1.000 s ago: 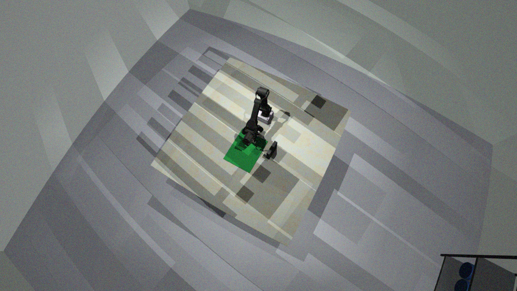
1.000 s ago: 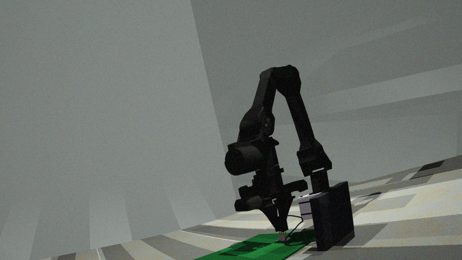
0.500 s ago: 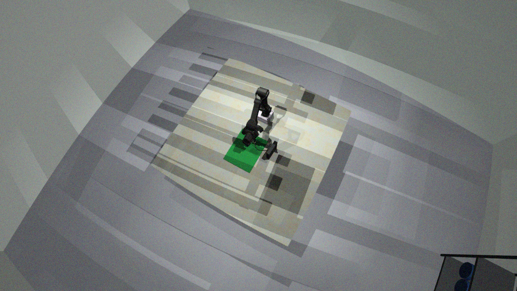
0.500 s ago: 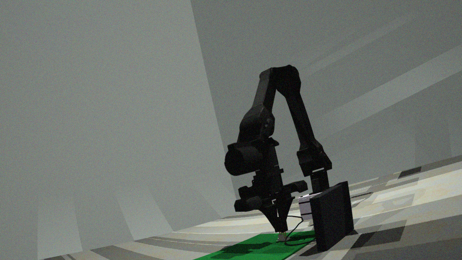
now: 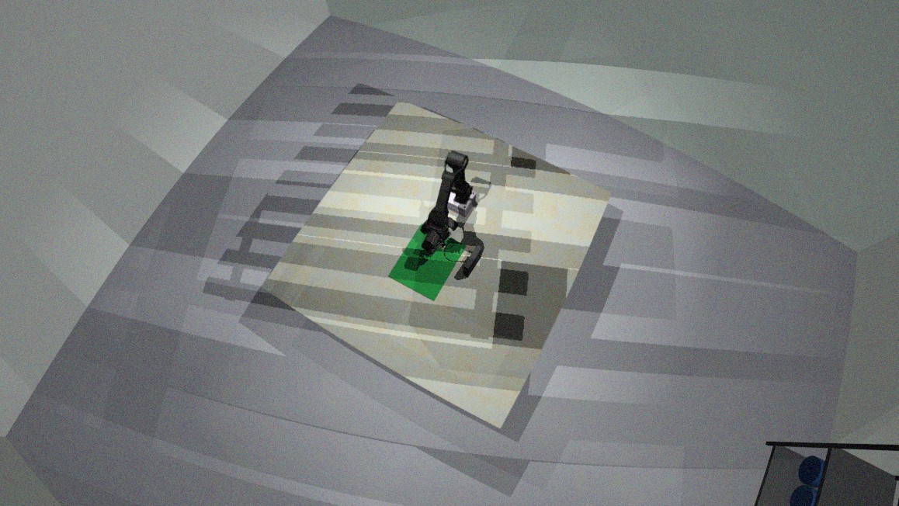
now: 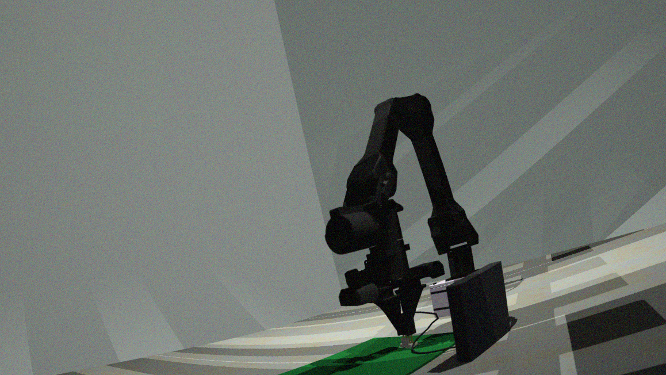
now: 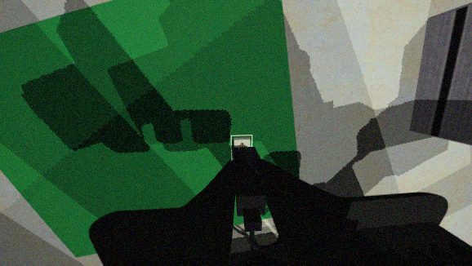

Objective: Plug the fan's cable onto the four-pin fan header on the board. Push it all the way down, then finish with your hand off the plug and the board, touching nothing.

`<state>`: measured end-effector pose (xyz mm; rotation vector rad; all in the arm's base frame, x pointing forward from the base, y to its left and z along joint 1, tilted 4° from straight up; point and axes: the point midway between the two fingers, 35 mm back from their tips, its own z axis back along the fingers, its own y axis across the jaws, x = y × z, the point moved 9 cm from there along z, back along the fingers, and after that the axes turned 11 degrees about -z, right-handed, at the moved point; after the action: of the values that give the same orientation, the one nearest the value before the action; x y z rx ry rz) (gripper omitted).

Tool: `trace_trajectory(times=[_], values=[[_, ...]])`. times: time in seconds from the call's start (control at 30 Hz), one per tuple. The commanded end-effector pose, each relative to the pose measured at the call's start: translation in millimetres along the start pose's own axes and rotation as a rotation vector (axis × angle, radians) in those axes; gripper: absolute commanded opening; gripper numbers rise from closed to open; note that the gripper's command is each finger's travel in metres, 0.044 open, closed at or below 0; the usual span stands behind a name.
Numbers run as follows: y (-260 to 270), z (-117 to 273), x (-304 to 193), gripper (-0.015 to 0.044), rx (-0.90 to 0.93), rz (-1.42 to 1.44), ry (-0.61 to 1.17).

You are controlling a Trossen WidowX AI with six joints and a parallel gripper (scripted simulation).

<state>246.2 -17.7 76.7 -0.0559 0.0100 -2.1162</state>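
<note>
The green board (image 5: 422, 272) (image 6: 353, 360) (image 7: 102, 171) lies flat on the table. The small white-rimmed four-pin fan header (image 7: 241, 141) (image 6: 407, 345) stands near the board's right edge. My gripper (image 7: 246, 165) (image 6: 404, 331) (image 5: 434, 246) points straight down and is shut on the dark fan plug (image 7: 245, 161). The plug sits right on top of the header; I cannot tell how deep it sits. The thin black cable (image 6: 426, 333) loops from the plug to the dark fan (image 6: 479, 309) (image 5: 471, 256) (image 7: 443, 77), which stands upright just right of the board.
The arm's white base block (image 6: 439, 298) (image 5: 460, 206) stands behind the fan. A dark frame with blue round things (image 5: 811, 471) sits far off at the lower right of the top view. The pale table (image 5: 402, 351) is crossed by dark shadow bands.
</note>
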Motion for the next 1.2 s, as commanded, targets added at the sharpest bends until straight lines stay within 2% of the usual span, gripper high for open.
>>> trace_trajectory(times=[0.0,1.17], values=[[-1.7,-1.7,0.8,0.0000,-0.005,0.005,-0.001],[-0.5,-9.5,0.2,0.0000,-0.005,0.004,-0.001]])
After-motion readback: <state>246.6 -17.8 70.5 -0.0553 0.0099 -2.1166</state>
